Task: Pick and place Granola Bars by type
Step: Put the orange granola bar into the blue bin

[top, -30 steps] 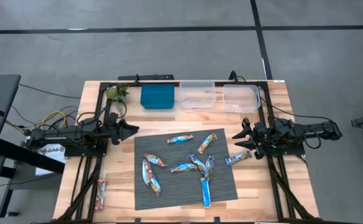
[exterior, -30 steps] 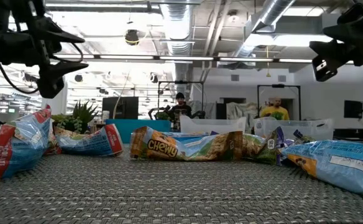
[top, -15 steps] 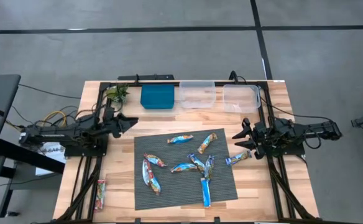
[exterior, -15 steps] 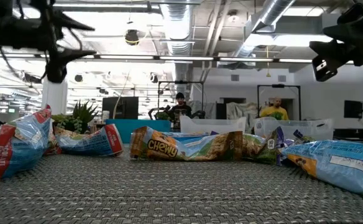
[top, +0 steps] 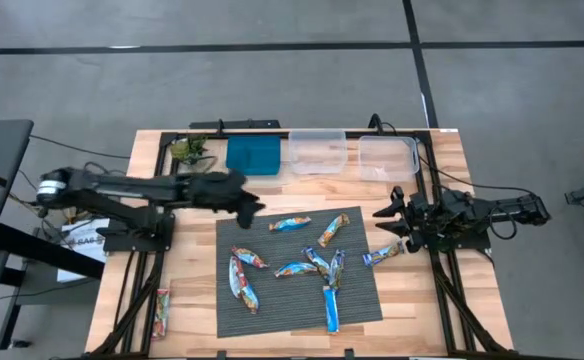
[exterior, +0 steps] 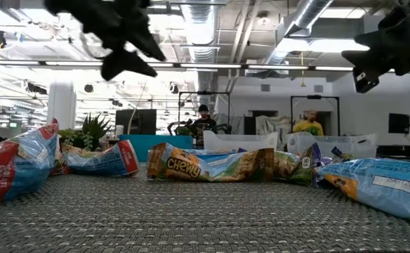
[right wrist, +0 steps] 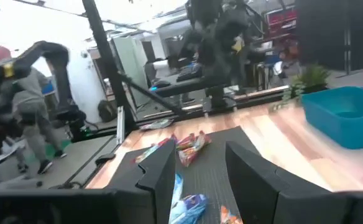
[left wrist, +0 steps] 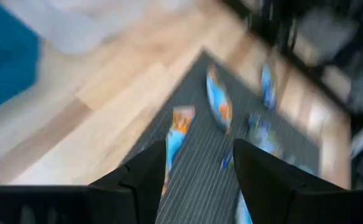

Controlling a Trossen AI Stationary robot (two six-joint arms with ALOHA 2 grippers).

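Observation:
Several granola bars lie flat on a dark grey mat [top: 297, 290]: blue-and-white ones [top: 289, 224] [top: 330, 308], an orange-brown one [top: 333, 229] and a reddish one [top: 249, 258]. One blue bar [top: 383, 254] lies at the mat's right edge. Another reddish bar [top: 162, 308] lies on the bare wood near the left edge. My left gripper [top: 252, 207] [left wrist: 197, 186] [exterior: 149, 62] is open above the mat's far-left corner and touches nothing. My right gripper [top: 380, 226] [right wrist: 200, 180] [exterior: 356, 69] is open above the mat's right edge, beside the blue bar there, and holds nothing.
Along the far edge stand a blue bin [top: 253, 156], two clear plastic containers [top: 317, 151] [top: 388, 157] and a small plant [top: 188, 150]. Black frame rails [top: 132, 290] run down both sides of the table. Bare wood shows between the mat and the containers. People stand far off in the room.
My left arm has swung out from the table's left side toward the right, and its gripper now hangs over the mat's far-left corner. The bars have stayed where they were.

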